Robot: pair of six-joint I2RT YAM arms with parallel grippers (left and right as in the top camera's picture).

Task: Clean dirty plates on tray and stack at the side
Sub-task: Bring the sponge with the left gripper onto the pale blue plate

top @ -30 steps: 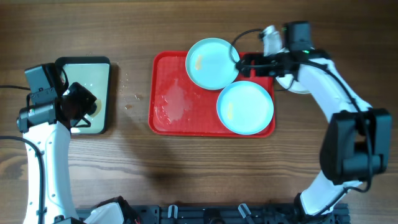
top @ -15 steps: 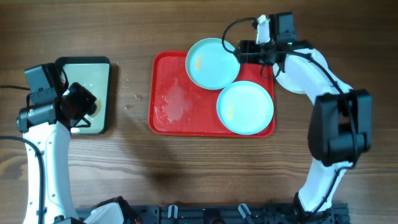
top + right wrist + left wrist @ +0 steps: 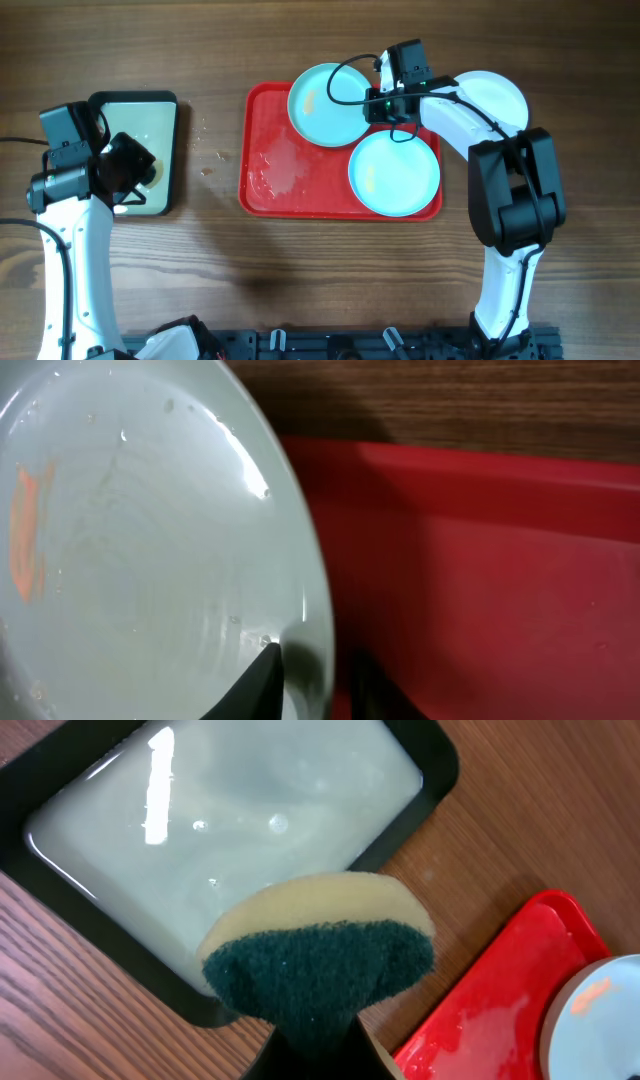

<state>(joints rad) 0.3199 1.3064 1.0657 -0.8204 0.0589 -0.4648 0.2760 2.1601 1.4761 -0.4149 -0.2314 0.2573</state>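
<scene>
The red tray [image 3: 285, 165] lies mid-table with two pale turquoise plates on it. The upper plate [image 3: 325, 105] has an orange smear and overhangs the tray's far rim; the lower one [image 3: 393, 172] has a yellowish smear. A white plate [image 3: 492, 98] rests on the table to the right of the tray. My right gripper [image 3: 375, 105] is closing on the upper plate's right rim; in the right wrist view, the gripper [image 3: 315, 685] has one finger over the plate [image 3: 150, 540] and the other beside it above the tray [image 3: 480, 560]. My left gripper [image 3: 318, 1055] is shut on a green-and-yellow sponge [image 3: 320, 955].
A black-rimmed pale-green tray [image 3: 170, 110] of cloudy liquid sits at the left, its rim [image 3: 440, 760] just beyond the sponge. Wet patches show on the red tray's left half and small drops on the wood between the two trays. The right arm reaches across the tray's far right corner.
My right gripper moved left from over the white plate to the upper turquoise plate's rim and is closing on it. That plate shifted slightly left. The left arm stayed still.
</scene>
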